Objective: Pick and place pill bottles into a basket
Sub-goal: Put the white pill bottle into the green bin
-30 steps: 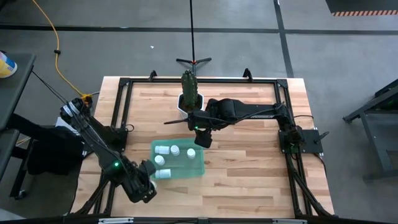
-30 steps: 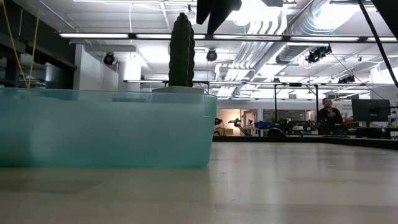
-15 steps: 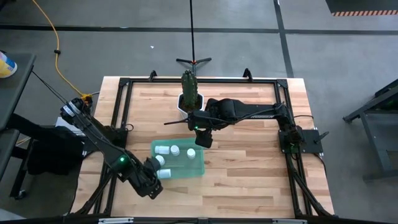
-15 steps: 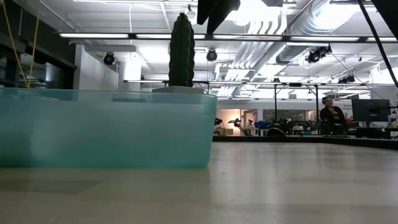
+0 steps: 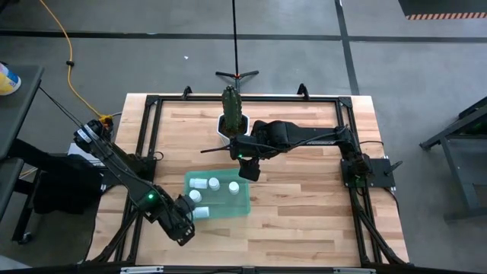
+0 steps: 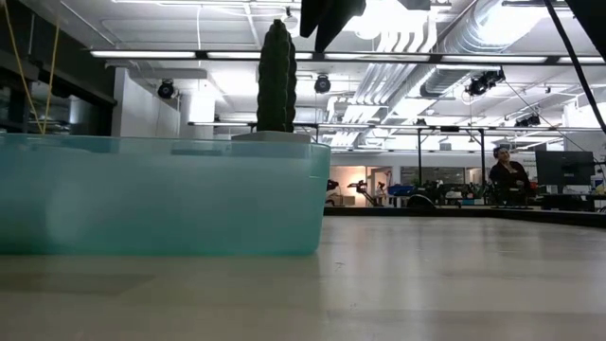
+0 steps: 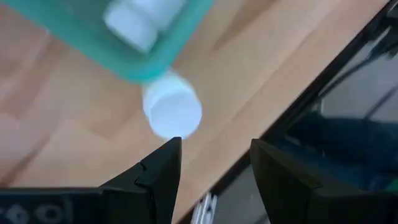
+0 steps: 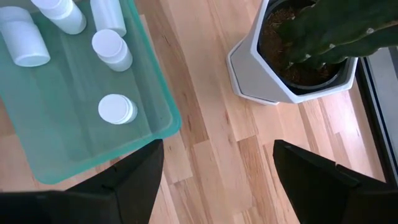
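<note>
The teal-green basket (image 5: 219, 204) lies on the wooden table with several white pill bottles (image 5: 214, 183) in it; the right wrist view shows them standing and lying (image 8: 115, 109). One more pill bottle (image 7: 172, 112) shows cap-up just outside the basket's near left corner (image 7: 143, 68); my left gripper hides it in the high view (image 5: 202, 212). My left gripper (image 7: 214, 162) is open and empty, a little short of that bottle (image 5: 189, 219). My right gripper (image 5: 247, 171) is open and empty above the basket's far right corner (image 8: 217, 180).
A white hexagonal pot (image 8: 292, 68) with a cactus (image 5: 231, 103) stands just beyond the basket on the far side. A black frame (image 5: 152, 103) runs around the table top. Bare wood lies to the right of the basket. A person (image 6: 508, 175) shows far off in the room.
My left gripper is still about where it was, a little short of the bottle at the basket's near left corner. That bottle has stayed where it was. My right arm has kept still.
</note>
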Robot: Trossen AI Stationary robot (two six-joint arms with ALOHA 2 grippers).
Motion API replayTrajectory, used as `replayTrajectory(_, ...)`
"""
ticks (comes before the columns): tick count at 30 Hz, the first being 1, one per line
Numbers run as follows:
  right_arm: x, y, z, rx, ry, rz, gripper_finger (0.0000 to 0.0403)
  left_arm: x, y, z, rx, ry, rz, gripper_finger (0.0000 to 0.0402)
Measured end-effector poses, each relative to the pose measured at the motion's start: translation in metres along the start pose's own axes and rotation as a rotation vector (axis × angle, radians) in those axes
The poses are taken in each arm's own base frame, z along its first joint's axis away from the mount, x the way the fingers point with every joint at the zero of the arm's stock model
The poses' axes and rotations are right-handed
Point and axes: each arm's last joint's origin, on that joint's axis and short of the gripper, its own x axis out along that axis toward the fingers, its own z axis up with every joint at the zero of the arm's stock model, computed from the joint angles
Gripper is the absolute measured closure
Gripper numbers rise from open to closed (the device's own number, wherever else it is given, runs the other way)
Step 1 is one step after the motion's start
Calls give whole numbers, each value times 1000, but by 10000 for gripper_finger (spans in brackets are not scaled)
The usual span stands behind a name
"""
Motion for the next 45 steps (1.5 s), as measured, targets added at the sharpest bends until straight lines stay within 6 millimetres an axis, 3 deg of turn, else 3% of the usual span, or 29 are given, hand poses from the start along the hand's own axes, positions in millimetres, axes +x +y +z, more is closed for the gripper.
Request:
replayTrajectory(5,0,0,0,0,0,0,110,12,1,-2,-10,75,-69,152)
replayTrajectory(13,0,0,0,0,0,0,110,14,0,0,-19,39,-90,46)
replayTrajectory(17,0,0,0,-5,1,0,110,15,4,0,-47,38,-49,16)
replayTrajectory(24,0,0,0,-8,1,0,110,15,13,-1,-79,44,49,26)
replayTrajectory(33,0,0,0,-8,1,0,110,15,14,1,-75,-14,51,53)
replayTrajectory(45,0,0,0,-8,1,0,110,15,15,1,-71,-35,61,60)
